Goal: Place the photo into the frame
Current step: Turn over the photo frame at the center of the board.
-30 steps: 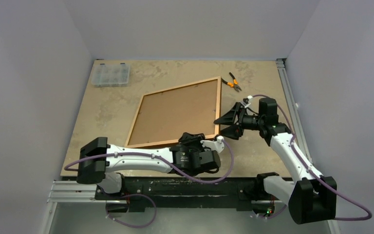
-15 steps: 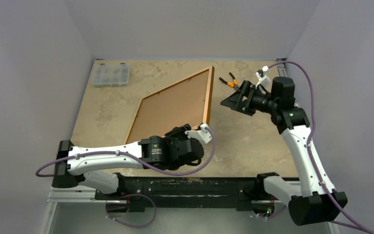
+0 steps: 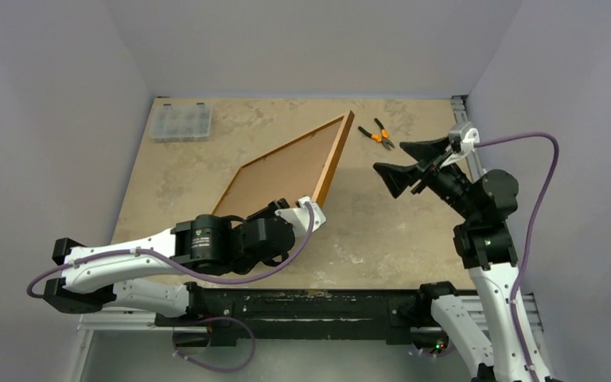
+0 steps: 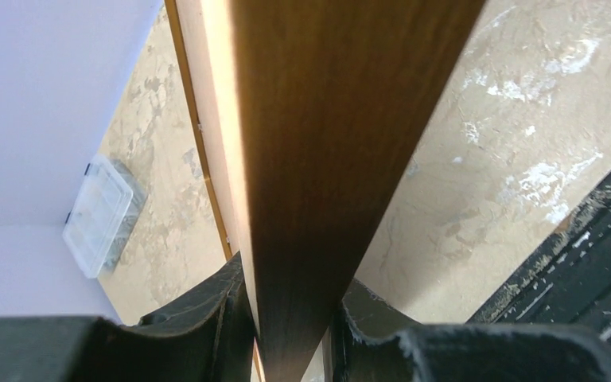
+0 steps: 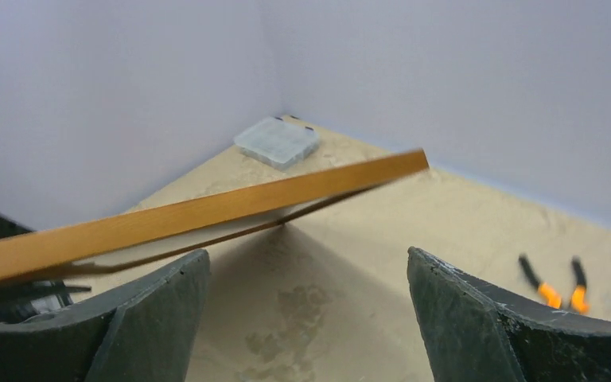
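The frame (image 3: pixel 335 153), thin orange-brown wood with a brown panel filling it, is tipped up steeply on its far-left edge. My left gripper (image 3: pixel 312 205) is shut on its near corner; in the left wrist view the moulding (image 4: pixel 318 159) sits clamped between both fingers (image 4: pixel 207 318). My right gripper (image 3: pixel 408 163) hangs open in the air to the right of the frame, touching nothing. In the right wrist view the frame's raised edge (image 5: pixel 207 211) crosses above the left finger (image 5: pixel 151 318), with the frame's own lower edge showing just below it. The photo is not in view.
Orange-handled pliers (image 3: pixel 378 134) lie on the table just right of the frame's far corner, also in the right wrist view as pliers (image 5: pixel 557 290). A clear plastic parts box (image 3: pixel 180 122) sits at the far left corner. Grey walls enclose the table.
The frame went from partly raised to tipped up steeply, lifted by my left gripper. My right gripper opened wide, left the frame's near right corner and rose up and to the right.
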